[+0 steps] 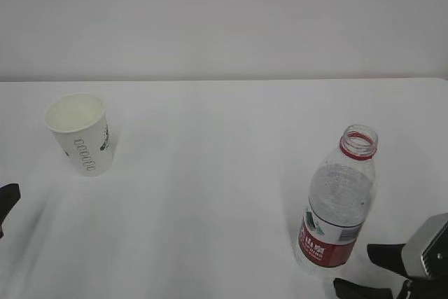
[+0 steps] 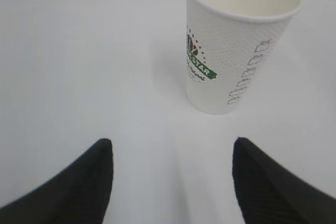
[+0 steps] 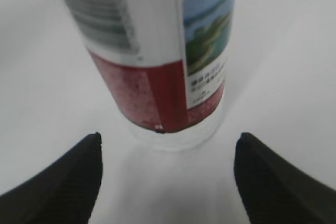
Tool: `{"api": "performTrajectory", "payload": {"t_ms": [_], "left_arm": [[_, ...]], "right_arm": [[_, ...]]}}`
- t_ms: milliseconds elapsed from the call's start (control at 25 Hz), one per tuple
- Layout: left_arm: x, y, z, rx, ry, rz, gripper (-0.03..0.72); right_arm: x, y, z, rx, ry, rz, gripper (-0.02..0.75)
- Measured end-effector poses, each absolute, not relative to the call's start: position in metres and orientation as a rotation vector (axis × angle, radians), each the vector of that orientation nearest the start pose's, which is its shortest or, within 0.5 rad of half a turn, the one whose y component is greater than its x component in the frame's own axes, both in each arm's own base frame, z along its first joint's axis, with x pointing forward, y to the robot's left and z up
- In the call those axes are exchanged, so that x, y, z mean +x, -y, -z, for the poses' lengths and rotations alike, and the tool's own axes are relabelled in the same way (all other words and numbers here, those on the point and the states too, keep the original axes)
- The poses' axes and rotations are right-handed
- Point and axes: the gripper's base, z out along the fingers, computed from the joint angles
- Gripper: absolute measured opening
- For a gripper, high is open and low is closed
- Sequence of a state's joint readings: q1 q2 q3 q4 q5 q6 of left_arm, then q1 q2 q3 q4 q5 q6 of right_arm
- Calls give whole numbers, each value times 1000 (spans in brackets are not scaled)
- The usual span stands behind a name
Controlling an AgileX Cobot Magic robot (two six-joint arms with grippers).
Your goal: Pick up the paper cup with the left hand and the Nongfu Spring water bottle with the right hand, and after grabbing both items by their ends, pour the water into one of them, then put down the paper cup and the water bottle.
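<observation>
Left hand (image 2: 170,182): my fingers stand wide apart and hold nothing; only a dark tip shows at the left edge of the exterior view.
Cup (image 2: 233,40): upright on the white surface (image 2: 79,66), ahead of my left hand and right of its centre line, clear of both fingertips.
Cup, appearance: white, tapered, textured wall, green logo and a column of outlined letters on its side, cream inside; I cannot tell whether it holds anything.
Right hand (image 3: 168,177): fingers spread wide, gripping nothing.
Bottle (image 3: 157,61): upright, just ahead of my right hand, roughly centred on the gap, untouched.
Bottle, appearance: clear ribbed plastic, red label with barcode and landscape picture, red neck ring, uncapped.
Cup to bottle: well apart, cup far left, bottle near right.
</observation>
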State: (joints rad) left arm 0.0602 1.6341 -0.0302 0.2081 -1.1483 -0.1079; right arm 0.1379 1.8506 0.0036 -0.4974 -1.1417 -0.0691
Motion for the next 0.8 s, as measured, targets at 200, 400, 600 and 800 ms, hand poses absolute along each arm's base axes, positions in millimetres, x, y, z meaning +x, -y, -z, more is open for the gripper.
{"api": "performTrajectory", "payload": {"t_ms": [200,400,600,800], "left_arm": [[176,7,-120,48,-1943,160,516],[176,7,-120,48,-1943,161,516],[176,7,-120,48,-1943,161,516],[176,7,-120,48,-1943,161,516]], "right_arm": [[144,-60,-77,-738,-2098,-408,587],[146,-60,-77,-750,-2082,-398,587],[153,-61,-78,-752,-2055,-391,587],[159,-64,-80,-781,-2020,-405,587]]}}
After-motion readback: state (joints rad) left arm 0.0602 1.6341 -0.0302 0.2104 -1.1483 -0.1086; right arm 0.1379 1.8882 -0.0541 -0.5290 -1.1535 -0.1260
